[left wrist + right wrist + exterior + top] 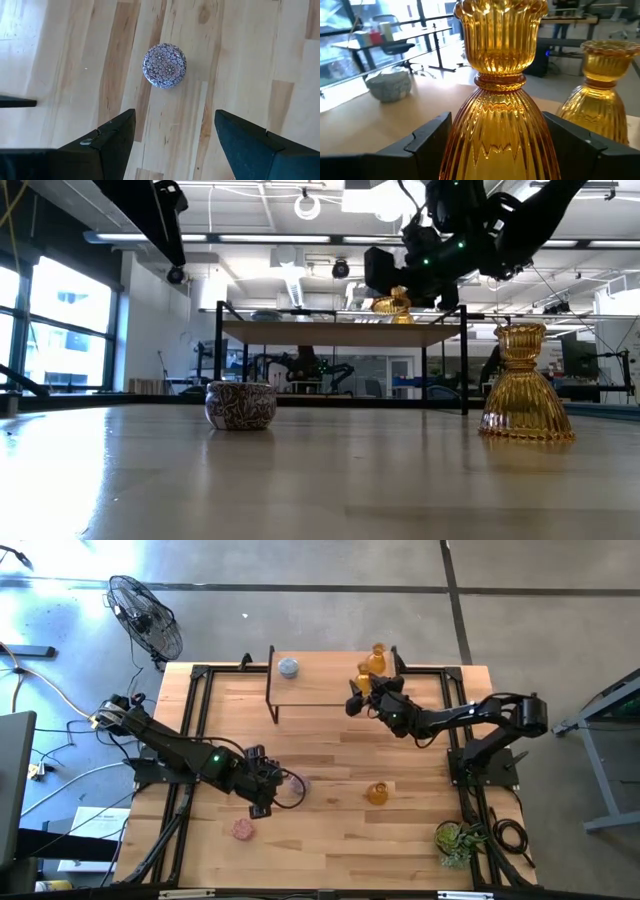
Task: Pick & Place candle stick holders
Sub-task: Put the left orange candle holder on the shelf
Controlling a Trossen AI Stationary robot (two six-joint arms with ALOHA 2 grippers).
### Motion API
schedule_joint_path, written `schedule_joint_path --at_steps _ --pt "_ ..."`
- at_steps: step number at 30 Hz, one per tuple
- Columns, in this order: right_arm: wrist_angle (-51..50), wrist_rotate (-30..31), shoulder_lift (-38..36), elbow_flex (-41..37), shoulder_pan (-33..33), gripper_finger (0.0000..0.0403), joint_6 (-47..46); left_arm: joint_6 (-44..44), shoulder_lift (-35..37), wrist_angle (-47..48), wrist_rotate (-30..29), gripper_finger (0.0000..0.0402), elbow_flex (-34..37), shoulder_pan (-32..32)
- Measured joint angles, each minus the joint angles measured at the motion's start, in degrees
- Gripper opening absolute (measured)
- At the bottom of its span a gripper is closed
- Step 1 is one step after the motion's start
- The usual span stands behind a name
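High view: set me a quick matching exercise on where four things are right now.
Things:
A. pale blue holder
B. left hand
C. right hand
D. green plant

Places:
1. table corner near the right arm's base
2. on the raised shelf, apart from the amber pieces
3. open, over a round patterned holder on the table
4. at an amber holder by the shelf's right end

Pairs: A-2, B-3, C-4, D-1
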State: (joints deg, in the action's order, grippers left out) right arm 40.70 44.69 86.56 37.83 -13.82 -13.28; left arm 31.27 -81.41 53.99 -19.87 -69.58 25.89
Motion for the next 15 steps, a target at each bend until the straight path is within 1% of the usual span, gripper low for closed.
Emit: schedule_joint_path --at_steps 4,15 --pt "-0.76 2.59 -0.03 0.10 0.02 0.0277 -1.86 0.00 0.00 0.07 -0.05 0.0269 0.00 0.00" --pt "2.33 0.02 0.04 -0.14 0.97 0.0277 -0.38 -0.50 0.00 0.12 -0.28 0.0269 0.00 0.00"
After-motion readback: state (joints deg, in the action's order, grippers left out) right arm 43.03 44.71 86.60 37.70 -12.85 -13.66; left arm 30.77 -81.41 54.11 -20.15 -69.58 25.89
